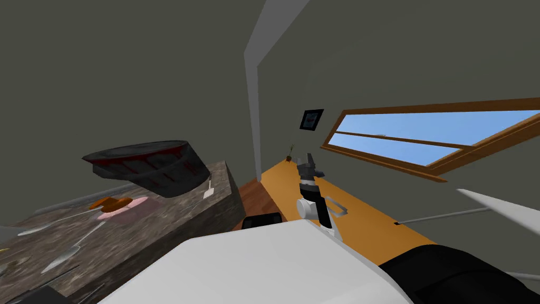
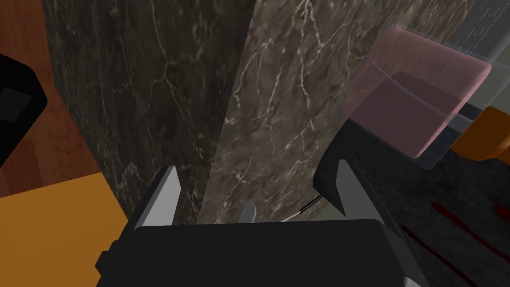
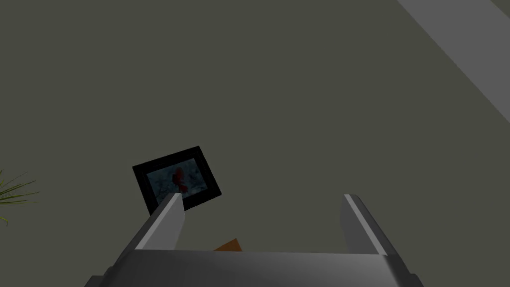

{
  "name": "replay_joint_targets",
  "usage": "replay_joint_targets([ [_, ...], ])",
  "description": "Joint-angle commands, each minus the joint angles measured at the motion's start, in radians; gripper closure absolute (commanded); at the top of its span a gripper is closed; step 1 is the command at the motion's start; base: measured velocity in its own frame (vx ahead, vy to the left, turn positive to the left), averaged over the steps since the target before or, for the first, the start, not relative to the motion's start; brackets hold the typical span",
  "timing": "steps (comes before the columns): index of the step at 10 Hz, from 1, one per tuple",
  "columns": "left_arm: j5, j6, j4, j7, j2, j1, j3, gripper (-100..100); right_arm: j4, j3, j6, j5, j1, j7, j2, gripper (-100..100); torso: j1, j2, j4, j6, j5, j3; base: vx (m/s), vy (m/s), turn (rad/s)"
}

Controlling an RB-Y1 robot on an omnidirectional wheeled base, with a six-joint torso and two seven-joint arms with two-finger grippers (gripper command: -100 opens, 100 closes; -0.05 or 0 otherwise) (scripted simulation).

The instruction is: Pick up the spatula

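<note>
Plainly empty left tool (image 2: 257, 167), wide open, at edge of veined counter (image 2: 279, 99).

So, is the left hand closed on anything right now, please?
No, the left hand is open: its two light grey fingers stand wide apart, pressing nothing, over the dark veined stone countertop.

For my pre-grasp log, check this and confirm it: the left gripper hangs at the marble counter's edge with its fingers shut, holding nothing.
One thing is wrong: the fingers of the left gripper are open, not shut. The left wrist view shows them standing wide apart. The rest holds: it hangs at the edge of the marble counter, holding nothing.
</note>
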Motion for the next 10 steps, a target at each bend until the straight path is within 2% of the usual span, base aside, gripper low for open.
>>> replay_joint_targets([
  [1,-0.016,0.002,0.016,-0.023,0.043,0.012,-0.004,-100,0.0,0.0,0.0,0.0,0.0,0.0,0.0,0,0.0,0.0,0.0,0.0,0.0,0.0,0.004,0.002,-0.246],
  [2,-0.043,0.01,0.038,-0.061,0.077,0.042,-0.013,-100,0.0,0.0,0.0,0.0,0.0,0.0,0.0,0,0.0,0.0,0.0,-0.001,0.0,0.0,0.008,-0.004,-0.417],
  [3,-0.043,0.01,0.038,-0.061,0.099,0.042,-0.013,-100,0.0,0.0,0.0,0.0,0.0,0.0,0.0,0,0.0,0.0,0.0,0.0,0.0,0.0,0.005,0.004,-0.331],
  [4,-0.069,0.016,0.06,-0.097,0.134,0.07,-0.023,-100,0.0,0.0,0.0,0.0,0.0,0.0,0.0,0,0.0,0.0,0.0,-0.001,0.0,0.0,0.008,0.0,-0.404],
  [5,-0.069,0.016,0.06,-0.097,0.154,0.07,-0.023,-100,0.0,0.0,0.0,0.0,0.0,0.0,0.0,0,0.0,0.0,0.0,0.0,0.0,0.0,0.006,0.004,-0.272],
  [6,-0.094,0.019,0.081,-0.132,0.185,0.096,-0.035,-100,0.0,0.0,0.0,0.0,0.0,0.0,0.0,0,0.0,0.0,0.0,-0.001,0.0,0.0,0.007,0.0,-0.319],
  [7,-0.094,0.019,0.081,-0.132,0.207,0.096,-0.035,-100,0.0,0.0,0.0,0.0,0.0,0.0,0.0,0,0.0,0.0,0.0,-0.001,0.0,0.0,0.006,0.003,-0.26],
  [8,-0.116,0.021,0.101,-0.165,0.243,0.12,-0.049,-100,0.0,0.0,0.0,0.0,0.0,0.0,0.0,0,0.0,0.0,0.0,-0.001,0.0,0.0,0.01,0.0,-0.359],
  [9,-0.116,0.021,0.101,-0.165,0.259,0.12,-0.049,-100,0.0,0.0,0.0,0.0,0.0,0.0,0.0,0,0.0,-0.001,0.0,-0.001,0.0,0.0,0.007,0.003,-0.376],
  [10,-0.138,0.022,0.12,-0.196,0.295,0.142,-0.063,-100,0.0,0.0,0.0,0.0,0.0,0.0,0.0,0,0.0,-0.001,0.0,-0.001,0.0,0.0,0.009,0.001,-0.466],
])
